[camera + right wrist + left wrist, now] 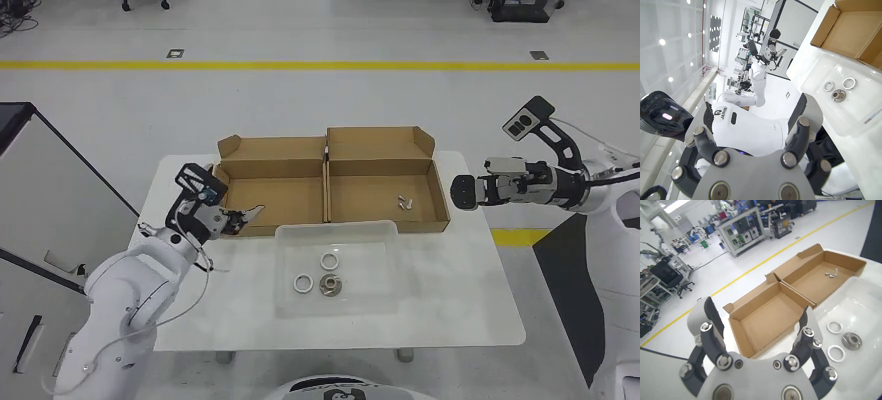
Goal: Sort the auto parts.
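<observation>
- I see a white desk (450,300) carrying two open brown cardboard boxes, the left box (272,198) touching the right box (385,195).
- Small silvery metal pieces (405,201) lie in the right box.
- A clear plastic tray (370,280), just in front of the boxes, holds two pale metal rings (329,260) and a grey flanged metal hub (330,285).
- My left pincer (245,216) hangs spread at the left box's near corner.
- My right pincer (457,191) hovers at the desk's right edge, beside the right box.

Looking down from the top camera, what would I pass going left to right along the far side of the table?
left cardboard box → right cardboard box → right gripper
</observation>
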